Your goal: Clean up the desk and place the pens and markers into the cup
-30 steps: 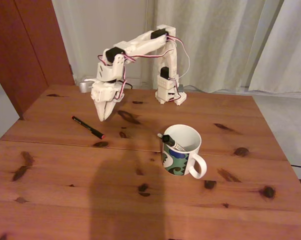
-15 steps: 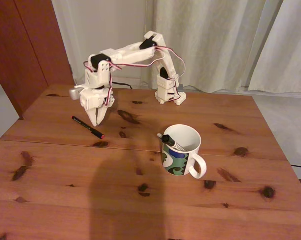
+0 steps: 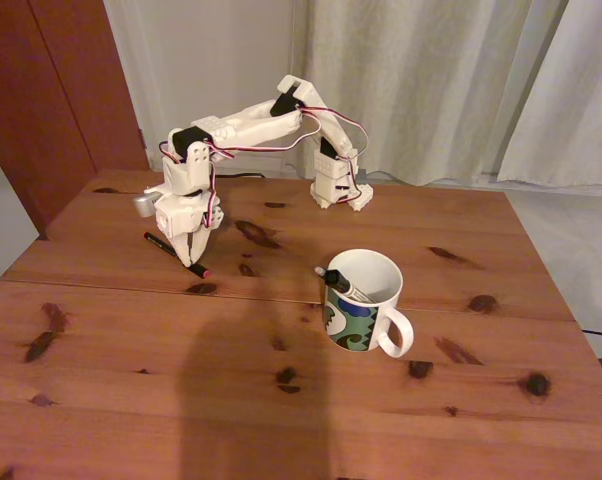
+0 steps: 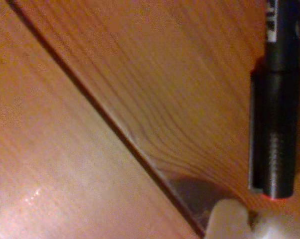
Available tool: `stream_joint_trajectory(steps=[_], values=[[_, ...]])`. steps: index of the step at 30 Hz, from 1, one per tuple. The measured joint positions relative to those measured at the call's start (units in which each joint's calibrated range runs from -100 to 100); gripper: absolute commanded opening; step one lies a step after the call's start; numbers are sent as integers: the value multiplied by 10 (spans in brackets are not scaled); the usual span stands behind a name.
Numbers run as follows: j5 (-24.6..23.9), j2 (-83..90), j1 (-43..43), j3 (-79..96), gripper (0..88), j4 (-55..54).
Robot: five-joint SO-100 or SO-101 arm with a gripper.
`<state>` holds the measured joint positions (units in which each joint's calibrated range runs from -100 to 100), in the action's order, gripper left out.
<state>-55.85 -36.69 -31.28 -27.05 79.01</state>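
Reddish plank desk, dark knots; pale curtains behind. Cup right of centre, white marker leaning inside. Black pen left of cup, flat, long axis diagonal, red tip toward cup. Gripper down over pen; jaws' state unclear.

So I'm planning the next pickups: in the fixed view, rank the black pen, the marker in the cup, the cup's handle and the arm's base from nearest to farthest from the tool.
1. Black pen: lies on the desk right at the tool.
2. Arm's base and marker, leaning inside the cup: too close to call.
3. Cup's handle: far right side of the cup.
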Motion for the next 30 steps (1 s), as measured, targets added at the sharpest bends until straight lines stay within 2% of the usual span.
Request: stream_joint_trajectory(steps=[9,19,30], values=[[0,0,-51,0,8,0],[28,-3,-89,0,8,0],[96,-28,-112,8,8,0]])
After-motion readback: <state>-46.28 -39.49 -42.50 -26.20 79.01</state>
